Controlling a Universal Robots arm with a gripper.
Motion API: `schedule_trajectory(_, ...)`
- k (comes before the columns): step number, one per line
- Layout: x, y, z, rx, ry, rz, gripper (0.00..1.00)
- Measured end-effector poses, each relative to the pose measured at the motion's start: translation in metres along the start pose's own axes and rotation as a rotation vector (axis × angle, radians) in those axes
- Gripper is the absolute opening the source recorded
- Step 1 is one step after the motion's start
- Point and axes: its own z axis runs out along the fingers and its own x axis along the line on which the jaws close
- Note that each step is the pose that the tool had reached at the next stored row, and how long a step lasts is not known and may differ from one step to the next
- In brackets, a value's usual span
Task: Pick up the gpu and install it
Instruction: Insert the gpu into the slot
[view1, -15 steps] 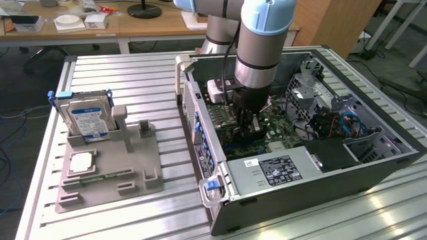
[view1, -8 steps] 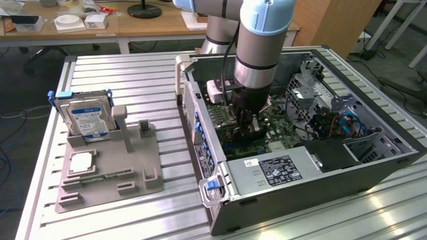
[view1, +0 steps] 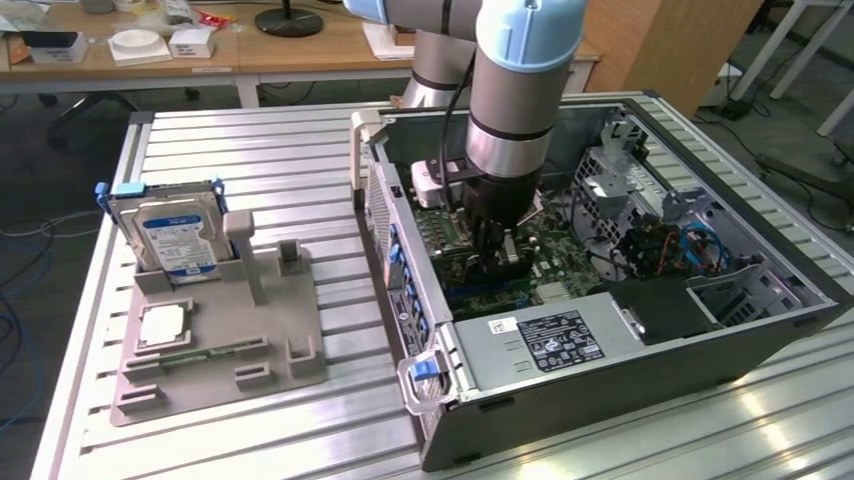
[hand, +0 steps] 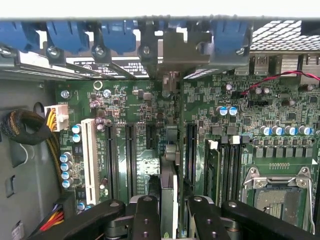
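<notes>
1. The arm (view1: 514, 100) is reaching down into the open computer case (view1: 627, 340), which is lying on its side on the ridged metal tabletop (view1: 267, 150).
2. The fingers (hand: 169, 215) are gripping the gpu (hand: 169, 190) by its upper edge, one black finger on each flat side, holding the card edge-on and upright.
3. Directly below the fingers, the gpu is standing over the green motherboard (hand: 250, 120), lined up along the row of long black expansion slots (hand: 130, 155); whether its lower edge is already seated in a slot cannot be told.
4. Straight ahead of the fingers, the card's silver end bracket (hand: 172, 80) is sitting at the case's rear wall, among the blue slot latches (hand: 70, 35).
5. To one side of the fingers, a white slot (hand: 90, 155) and a bundle of sleeved cables (hand: 25, 125) are lying near the board's edge; to the other side are the memory slots (hand: 227, 165) and the empty processor socket (hand: 277, 192).
6. Well away from the fingers, outside the case, a grey parts holder (view1: 214, 340) is resting on the tabletop with a silver hard drive (view1: 171, 235) standing upright in it.
</notes>
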Motion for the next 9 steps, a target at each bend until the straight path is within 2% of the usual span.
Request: schedule_trajectory(9, 0.0000, 0.0000, 0.0000, 0.0000, 0.0001, 0.000, 0.26)
